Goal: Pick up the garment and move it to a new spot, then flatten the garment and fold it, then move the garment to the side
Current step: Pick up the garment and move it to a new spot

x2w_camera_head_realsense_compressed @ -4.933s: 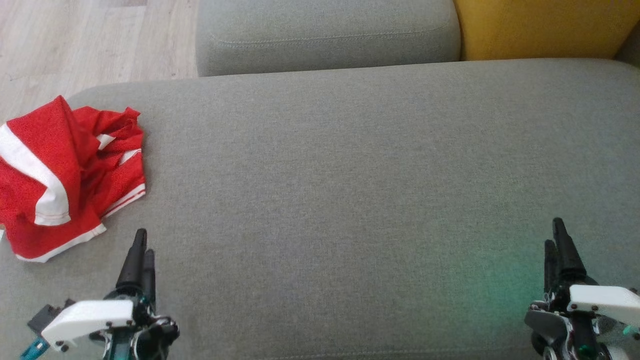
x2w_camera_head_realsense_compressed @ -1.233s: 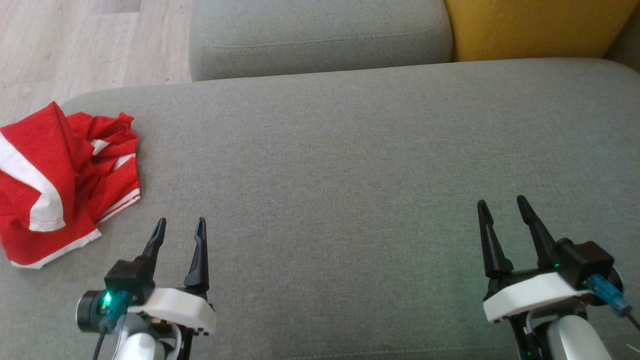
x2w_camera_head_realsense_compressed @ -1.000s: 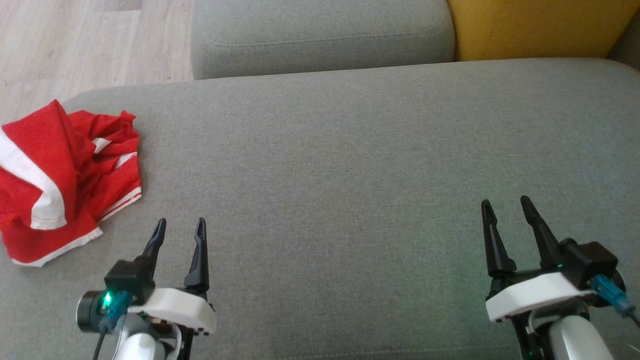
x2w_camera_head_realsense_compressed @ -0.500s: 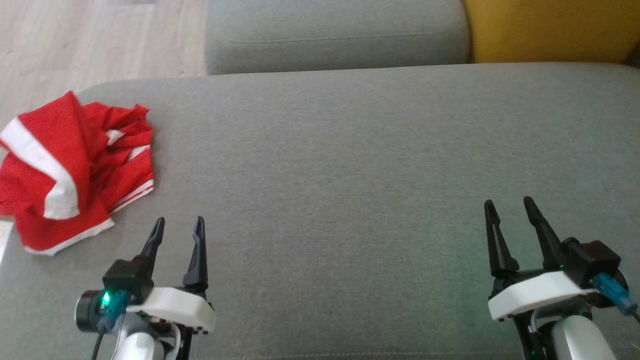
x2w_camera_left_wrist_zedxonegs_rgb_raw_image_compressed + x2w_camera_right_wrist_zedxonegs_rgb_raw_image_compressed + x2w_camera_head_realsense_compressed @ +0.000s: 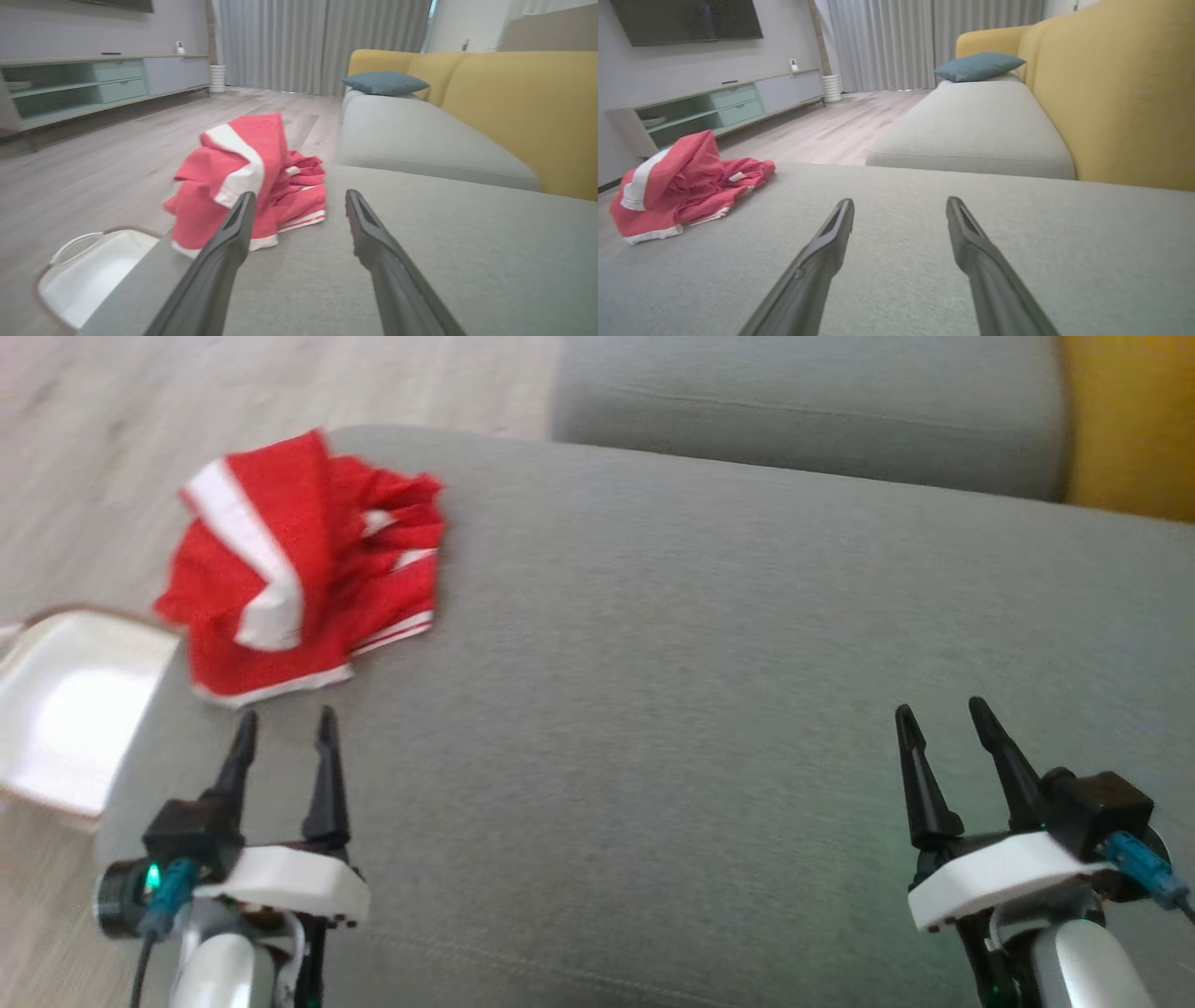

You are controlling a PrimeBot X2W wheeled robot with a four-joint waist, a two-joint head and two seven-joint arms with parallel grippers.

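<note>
1. Nearest me, my left jaws stand wide apart and empty, their two dark fingers (image 5: 325,761) pointing up the grey seat cushion (image 5: 709,728). My right jaws, well off to the right over bare cushion, are likewise apart and hold nothing.
2. Beside my left arm, a white basket (image 5: 65,709) sits on the floor (image 5: 168,392) against the cushion's side.
3. Just ahead of my left fingertips lies the garment (image 5: 299,560), red with white bands. It is crumpled in a heap at the cushion's far left corner, close to the edge above the basket. Nothing touches it.
4. Farther off are a second grey seat (image 5: 803,420) and the yellow backrest (image 5: 1130,420).
5. I judge the first step to be in hand: the approach for the pick-up. The carrying, flattening, folding and setting aside are all to come.
6. The next move calls for my left jaws to go forward and down over a raised fold, perhaps the white-banded ridge. They should close on cloth alone, not pinching the cushion, then lift it clear toward the open middle. A loose grip so near the edge could let it slide into the basket.
</note>
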